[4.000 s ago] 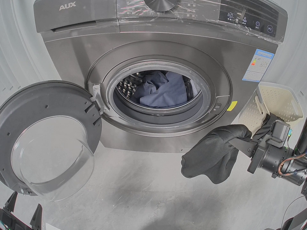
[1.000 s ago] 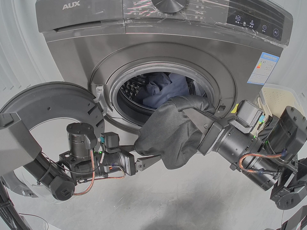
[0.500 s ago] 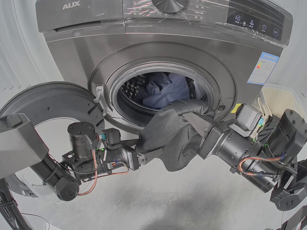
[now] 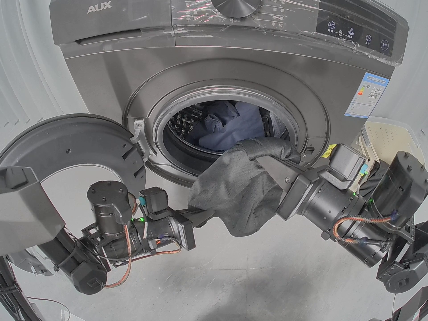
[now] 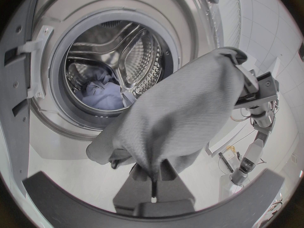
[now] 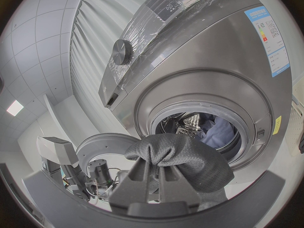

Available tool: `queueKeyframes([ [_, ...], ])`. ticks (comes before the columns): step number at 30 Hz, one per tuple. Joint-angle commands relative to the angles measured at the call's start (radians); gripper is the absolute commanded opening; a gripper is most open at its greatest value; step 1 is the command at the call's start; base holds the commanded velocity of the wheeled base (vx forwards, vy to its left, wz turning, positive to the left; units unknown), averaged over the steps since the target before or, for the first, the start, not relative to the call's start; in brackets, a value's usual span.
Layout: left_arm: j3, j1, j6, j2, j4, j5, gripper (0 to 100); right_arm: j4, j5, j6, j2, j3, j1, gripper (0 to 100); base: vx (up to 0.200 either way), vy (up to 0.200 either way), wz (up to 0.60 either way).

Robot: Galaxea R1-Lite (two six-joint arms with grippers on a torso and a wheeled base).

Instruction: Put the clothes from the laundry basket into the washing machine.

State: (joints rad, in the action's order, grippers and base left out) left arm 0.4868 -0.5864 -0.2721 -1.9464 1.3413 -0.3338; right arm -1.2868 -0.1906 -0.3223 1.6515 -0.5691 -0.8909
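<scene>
A dark grey garment (image 4: 236, 188) hangs in front of the lower right rim of the washing machine opening (image 4: 176, 112). My right gripper (image 4: 264, 158) is shut on its top fold, seen pinched in the right wrist view (image 6: 153, 166). My left gripper (image 4: 206, 213) is at the garment's lower left edge, and its fingers are shut on a corner of the cloth (image 5: 154, 174). Blue clothes (image 4: 232, 125) lie inside the drum. The cream laundry basket (image 4: 392, 141) stands to the right of the machine, with a dark cloth (image 4: 373, 181) hanging at its front.
The round machine door (image 4: 67, 148) stands swung open on the left, close behind my left arm. The floor (image 4: 249, 273) in front of the machine is bare grey. A white curtain (image 4: 26, 67) hangs on the left of the machine.
Four seconds ago the right gripper held the garment low near the basket; it now holds it at the opening. Within the last second the left gripper shut on the cloth's lower edge and drew slightly left.
</scene>
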Motion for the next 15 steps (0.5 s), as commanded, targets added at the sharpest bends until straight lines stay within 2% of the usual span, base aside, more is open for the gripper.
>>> queueKeyframes([
  [1,-0.059,-0.041,-0.001,0.083,0.033,0.019,0,0.000,0.005,0.000,0.008,0.002,0.007,0,0.000,0.000,0.00],
  [4,-0.086,-0.066,-0.002,0.144,0.039,0.021,0,0.000,0.007,0.000,0.014,0.003,0.007,0,0.000,0.000,0.00],
  [8,-0.090,-0.079,-0.027,0.218,0.042,0.032,0,0.000,0.016,0.000,0.031,0.009,0.009,0,0.000,0.000,0.00],
  [9,-0.091,-0.081,-0.029,0.221,0.042,0.032,0,0.000,0.016,0.000,0.033,0.009,0.009,100,0.000,0.000,0.00],
  [10,-0.090,-0.087,-0.041,0.250,0.044,0.032,0,-0.002,0.017,0.000,0.044,0.018,0.009,100,0.000,0.000,0.00],
  [15,-0.082,-0.101,-0.047,0.288,0.044,0.041,0,-0.011,0.017,0.002,0.065,0.035,0.010,100,0.000,0.000,0.00],
])
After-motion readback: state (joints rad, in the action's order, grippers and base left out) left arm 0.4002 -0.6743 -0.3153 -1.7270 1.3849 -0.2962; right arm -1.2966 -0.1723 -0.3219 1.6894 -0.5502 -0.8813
